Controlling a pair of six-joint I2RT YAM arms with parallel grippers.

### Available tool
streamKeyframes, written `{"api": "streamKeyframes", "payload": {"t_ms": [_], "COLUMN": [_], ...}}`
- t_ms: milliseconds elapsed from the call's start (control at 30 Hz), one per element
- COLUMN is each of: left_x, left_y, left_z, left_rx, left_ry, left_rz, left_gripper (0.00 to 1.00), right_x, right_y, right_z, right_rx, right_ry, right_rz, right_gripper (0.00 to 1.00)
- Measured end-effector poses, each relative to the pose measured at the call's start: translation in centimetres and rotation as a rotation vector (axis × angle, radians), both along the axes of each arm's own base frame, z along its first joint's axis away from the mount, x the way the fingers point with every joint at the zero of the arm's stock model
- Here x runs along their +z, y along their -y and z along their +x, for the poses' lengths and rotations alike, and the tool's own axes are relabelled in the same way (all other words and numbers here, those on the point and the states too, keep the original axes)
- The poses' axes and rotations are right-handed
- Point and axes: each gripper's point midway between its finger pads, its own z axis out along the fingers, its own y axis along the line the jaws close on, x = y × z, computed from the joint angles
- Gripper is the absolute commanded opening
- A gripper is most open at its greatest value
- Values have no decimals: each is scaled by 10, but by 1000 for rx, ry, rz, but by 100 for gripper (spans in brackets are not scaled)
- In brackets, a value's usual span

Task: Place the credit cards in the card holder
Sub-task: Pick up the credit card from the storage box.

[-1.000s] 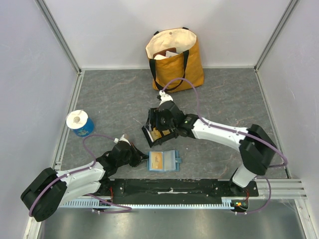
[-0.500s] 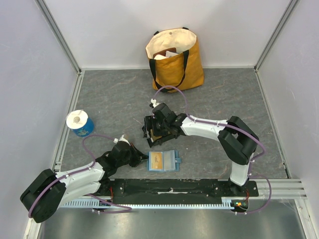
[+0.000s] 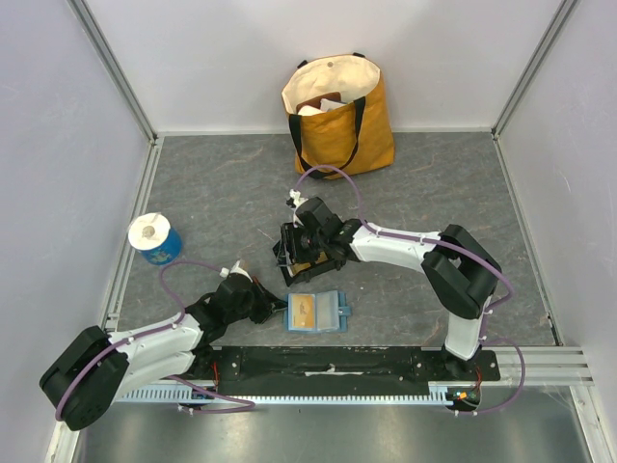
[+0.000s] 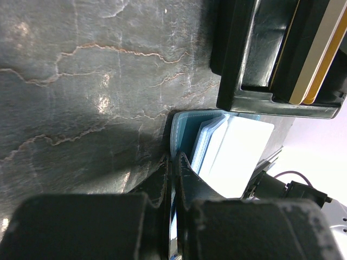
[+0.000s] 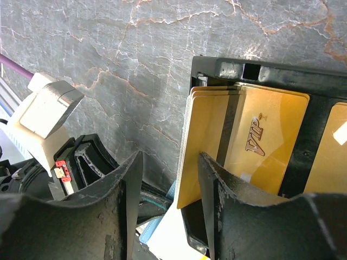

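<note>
Plainly the credit cards' (image 5: 201, 142) edge lies between the right jaws — parted.

The grey, marble-veined table top (image 3: 212, 193) carries four items. A black rectangular plastic tray (image 5: 282, 73) lies under the right gripper (image 5: 168, 162). A teal-blue bifold card holder (image 3: 328, 313) lies open at the tip of the left gripper (image 4: 173, 160). A mustard-and-cream fabric tote bag (image 3: 339, 116) stands beyond the right gripper. A blue cylinder with a white top (image 3: 154, 238) stands well to the far left of the left gripper.
</note>
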Motion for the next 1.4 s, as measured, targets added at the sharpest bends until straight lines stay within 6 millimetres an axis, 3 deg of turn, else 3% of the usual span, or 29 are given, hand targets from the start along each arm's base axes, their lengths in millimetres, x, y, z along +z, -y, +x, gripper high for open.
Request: {"api": "streamKeyframes", "payload": {"t_ms": [267,467,700,1000,1300,1400], "left_x": [0,-1,-1,-1,-1,-1], "left_y": [0,0,1,2,3,4], "left_z": [0,0,1,2,2,3], "left_rx": [0,-1,-1,-2,-3,-4], "left_ry": [0,-2,-1,1,2,2], "left_rz": [-1,1,0,-3,-6,-7], "left_gripper": [2,2,2,2,2,2], "right_x": [3,3,0,-7,-3,-2], "right_y": [-1,-1,4,-7,-10,-11], "right_z": [3,4,11,10,7,6], "right_rx": [0,-6,-21,28,50,54], "right_ry": [-2,-2,38,6,-15,-20], "right_rz": [17,19,-13,-5,23,29], "right_gripper": [44,68,77,66,42,39]}}
